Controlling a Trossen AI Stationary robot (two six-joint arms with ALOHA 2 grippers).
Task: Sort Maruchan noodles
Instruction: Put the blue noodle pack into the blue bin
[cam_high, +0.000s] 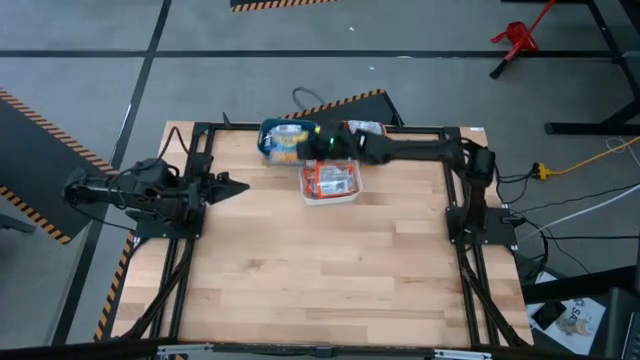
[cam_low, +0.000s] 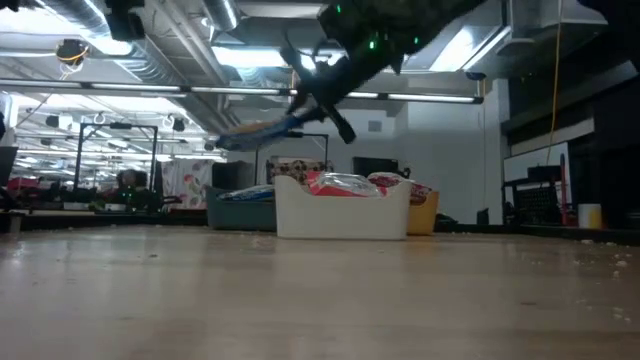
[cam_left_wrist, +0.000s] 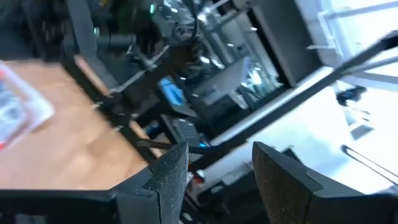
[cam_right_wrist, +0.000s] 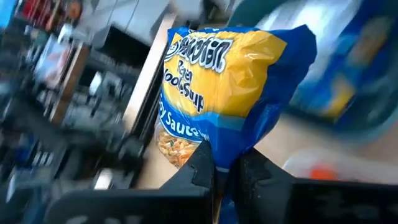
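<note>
The right gripper (cam_right_wrist: 227, 165), pinched tight on one corner of a blue-yellow noodle packet (cam_right_wrist: 217, 87) dangling over the teal bin (cam_high: 270, 135), could let it swing onto the rim, though open table lies nearer; the left gripper (cam_left_wrist: 214, 177) waits half-open, empty.

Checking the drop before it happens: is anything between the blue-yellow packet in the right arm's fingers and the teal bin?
Nothing visible. The right gripper holds the blue-yellow packet by its edge above the teal bin, which already contains similar packets; the white bin sits beside it, nearer the table's middle.
</note>
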